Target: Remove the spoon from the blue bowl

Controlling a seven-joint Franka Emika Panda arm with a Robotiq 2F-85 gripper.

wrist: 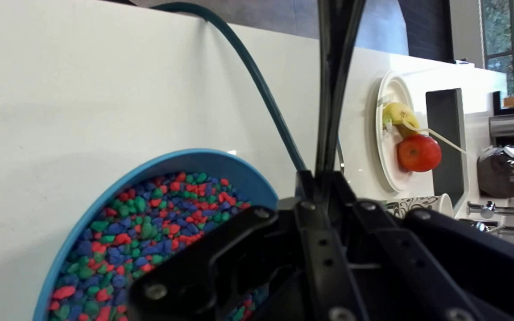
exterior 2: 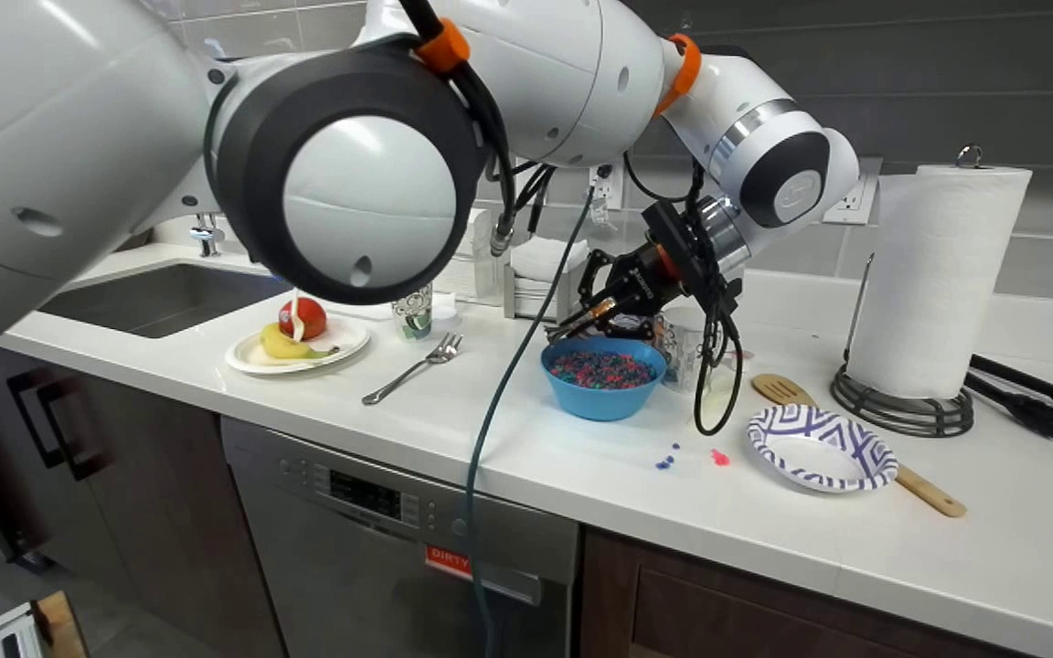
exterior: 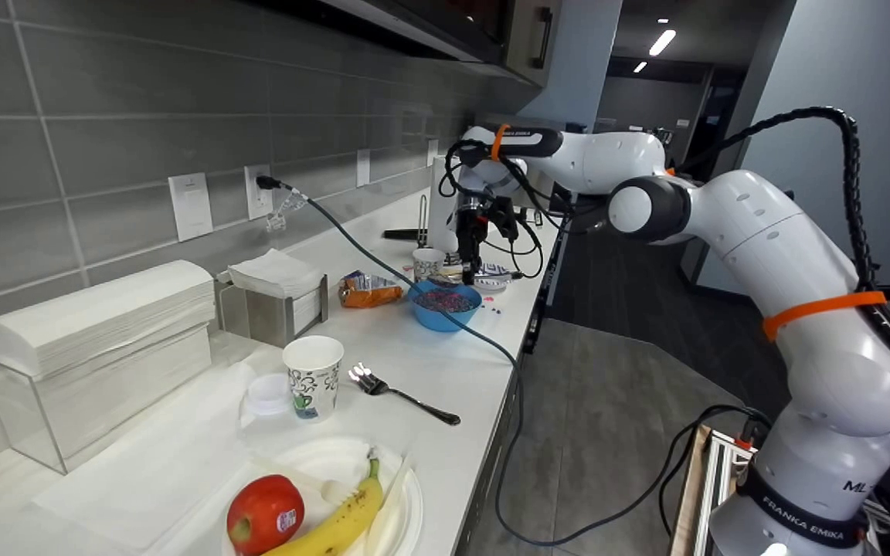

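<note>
The blue bowl (exterior: pixel 431 320) stands on the white counter, filled with red, green and blue pebbles. It also shows in an exterior view (exterior 2: pixel 600 402) and the wrist view (wrist: pixel 234 166). My gripper (wrist: pixel 326 180) is shut on the thin dark handle of the spoon (wrist: pixel 333 67), which runs up between the fingertips and out of the wrist view. In an exterior view the gripper (exterior: pixel 469 278) is at the bowl's far rim. The spoon's head (exterior: pixel 443 282) appears over that rim; I cannot tell whether it touches the pebbles. In an exterior view the gripper (exterior 2: pixel 565 331) hides most of the spoon.
A dark cable (exterior 2: pixel 517 352) crosses the counter right beside the bowl. A fork (exterior 2: pixel 442 350), a paper cup (exterior: pixel 314 377) and a plate (exterior 2: pixel 257 366) with fruit lie to one side. A patterned dish (exterior 2: pixel 824 448), a wooden utensil (exterior 2: pixel 933 493) and a paper towel roll (exterior 2: pixel 938 283) stand on the other.
</note>
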